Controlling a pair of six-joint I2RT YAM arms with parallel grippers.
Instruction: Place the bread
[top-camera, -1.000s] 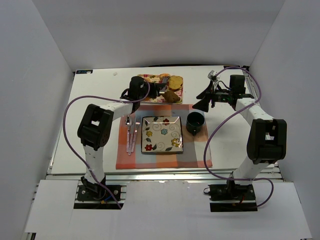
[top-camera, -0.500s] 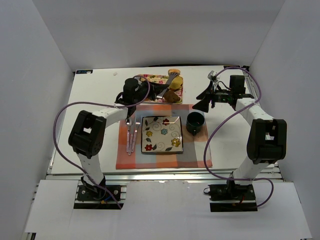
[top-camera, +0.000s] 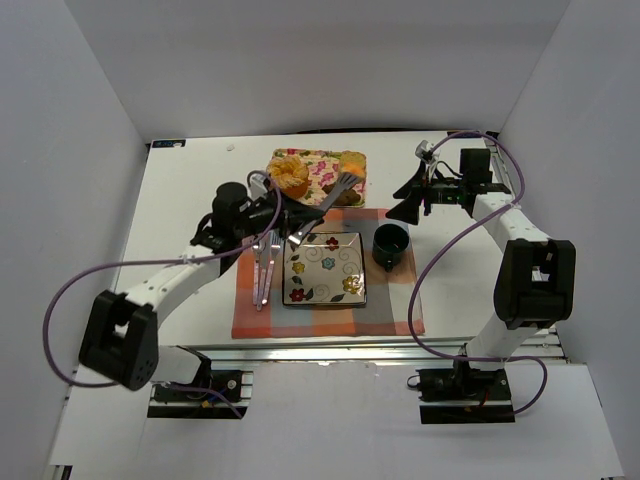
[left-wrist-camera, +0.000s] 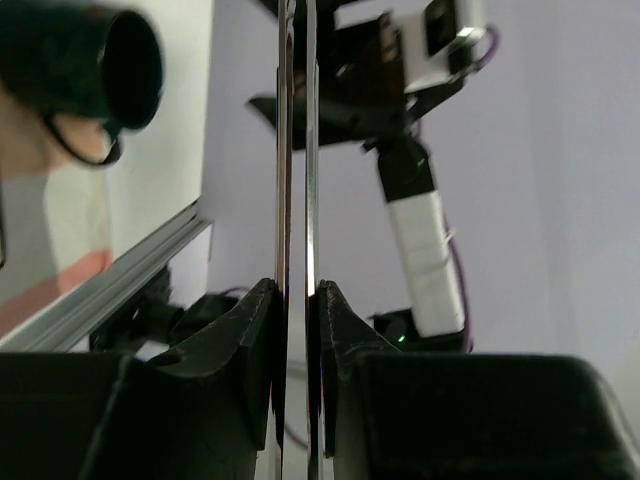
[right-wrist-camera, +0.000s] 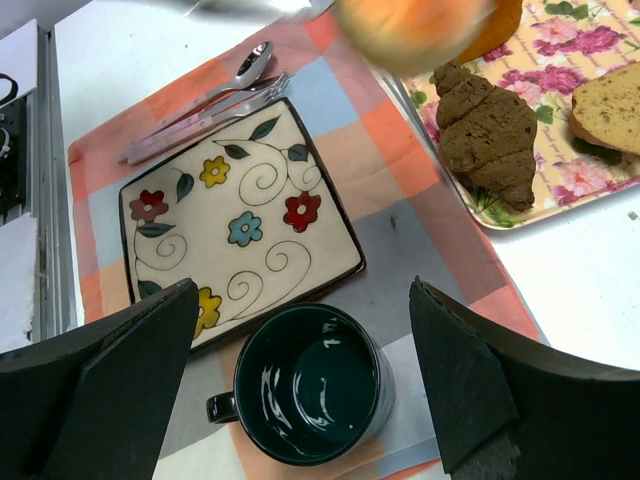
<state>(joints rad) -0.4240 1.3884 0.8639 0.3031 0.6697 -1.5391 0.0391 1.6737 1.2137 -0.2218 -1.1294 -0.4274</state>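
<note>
The bread is a small golden-orange bun, held off the table at the tips of metal tongs over the near edge of the floral tray. It shows blurred at the top of the right wrist view. My left gripper is shut on the tongs; both blades run up between its jaws, and the bun is out of that view. The flowered square plate lies empty on the checked placemat. My right gripper is open and empty above the dark green mug.
The tray also holds a ring-shaped golden pastry, a dark brown pastry and a bread slice. A fork and spoon lie left of the plate. The mug stands right of it on the placemat.
My left arm has drawn back toward the near left with the tongs, bringing the bun from above the tray's far side toward the plate. The ring pastry is uncovered. The right arm has not moved.
</note>
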